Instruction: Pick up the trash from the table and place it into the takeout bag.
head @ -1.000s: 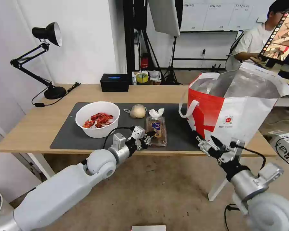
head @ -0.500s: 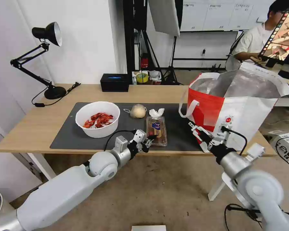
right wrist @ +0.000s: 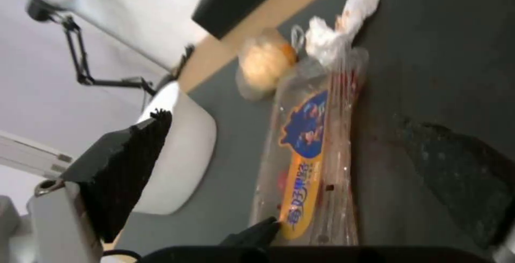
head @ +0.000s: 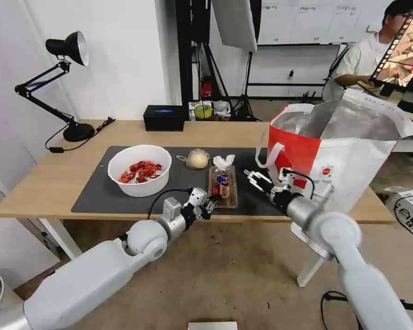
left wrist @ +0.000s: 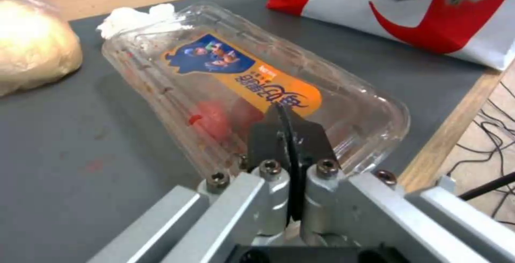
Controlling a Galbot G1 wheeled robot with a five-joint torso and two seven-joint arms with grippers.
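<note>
Reds, whites and greys on a pale wood bench [head: 41, 183]

White bowl [head: 139, 170] of red shells; clear tray [head: 223, 185] with blue-and-orange label; white tissue [head: 223, 161]; beige lump [head: 197, 158]; dark grey mat [head: 101, 192]; white-and-red, silver-lined bag [head: 335, 156].

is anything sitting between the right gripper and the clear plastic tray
Nothing visible does. The right gripper hovers open over bare dark mat, just beside the clear plastic tray, between it and the takeout bag. The left gripper is at the tray's near end, on the other side.
</note>
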